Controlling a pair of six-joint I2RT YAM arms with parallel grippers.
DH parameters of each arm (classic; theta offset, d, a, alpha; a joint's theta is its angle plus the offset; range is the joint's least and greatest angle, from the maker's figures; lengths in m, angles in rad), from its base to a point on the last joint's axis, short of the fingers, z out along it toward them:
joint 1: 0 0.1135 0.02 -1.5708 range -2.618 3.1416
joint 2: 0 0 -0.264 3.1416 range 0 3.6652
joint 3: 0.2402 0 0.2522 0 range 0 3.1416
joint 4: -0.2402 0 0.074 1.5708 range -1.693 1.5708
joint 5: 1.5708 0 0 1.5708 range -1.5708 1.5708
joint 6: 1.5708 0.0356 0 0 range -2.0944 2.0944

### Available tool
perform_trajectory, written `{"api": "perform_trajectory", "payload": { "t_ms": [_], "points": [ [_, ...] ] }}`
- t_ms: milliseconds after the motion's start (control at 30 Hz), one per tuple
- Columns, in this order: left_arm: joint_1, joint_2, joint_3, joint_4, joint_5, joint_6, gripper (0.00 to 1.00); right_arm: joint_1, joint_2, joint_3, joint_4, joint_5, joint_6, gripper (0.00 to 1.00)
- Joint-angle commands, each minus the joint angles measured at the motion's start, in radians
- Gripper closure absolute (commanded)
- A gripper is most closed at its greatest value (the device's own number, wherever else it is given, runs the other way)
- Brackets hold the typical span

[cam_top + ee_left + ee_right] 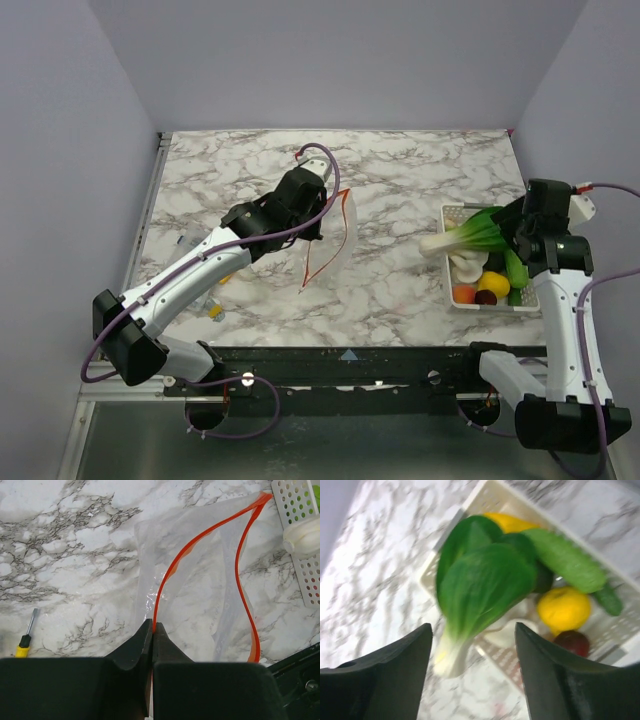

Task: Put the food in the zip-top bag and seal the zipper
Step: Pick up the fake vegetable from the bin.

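Clear floppy zip-top bag (338, 232) hangs over mid-surface (400, 170), mouth gaping, red-orange zipper (172, 570) bowed in a loop. L pincer (152, 630) clenched on zipper's near strip. R pincer (472, 630) spread wide over white tray (490, 487) w/ bok choy (480, 585), lemon (564, 609), cucumber (565, 560); view blurry.

Zip-top bag (200, 605) clear glossy plastic; table (75, 555) smooth marble-look; tray (297, 505) wht perforated plastic; left gripper (152, 626) matt blk.
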Motion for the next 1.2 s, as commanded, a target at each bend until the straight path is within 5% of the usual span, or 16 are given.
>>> {"api": "perform_trajectory", "payload": {
  "t_ms": [0, 133, 167, 600, 1000, 1167],
  "points": [
    [0.005, -0.011, 0.006, 0.021, 0.035, 0.016, 1.0, -0.003, 0.007, 0.042, -0.05, -0.315, -0.009, 0.24],
    [0.004, -0.002, 0.013, 0.028, 0.066, 0.018, 1.0, -0.004, 0.063, -0.024, 0.044, -0.5, 0.095, 0.17],
    [0.005, 0.002, 0.016, 0.027, 0.072, 0.02, 1.0, -0.002, 0.069, -0.046, 0.062, -0.487, 0.136, 0.07],
    [0.005, 0.003, 0.008, 0.025, 0.062, 0.03, 1.0, -0.003, 0.283, -0.055, 0.001, -0.233, 0.471, 0.06],
    [0.005, -0.003, 0.012, 0.024, 0.045, 0.039, 1.0, -0.002, 0.303, -0.141, 0.094, -0.143, 0.536, 0.3],
    [0.005, -0.005, 0.021, 0.01, 0.007, 0.054, 1.0, -0.004, 0.262, -0.211, 0.167, -0.113, 0.521, 0.53]
  ]
}}
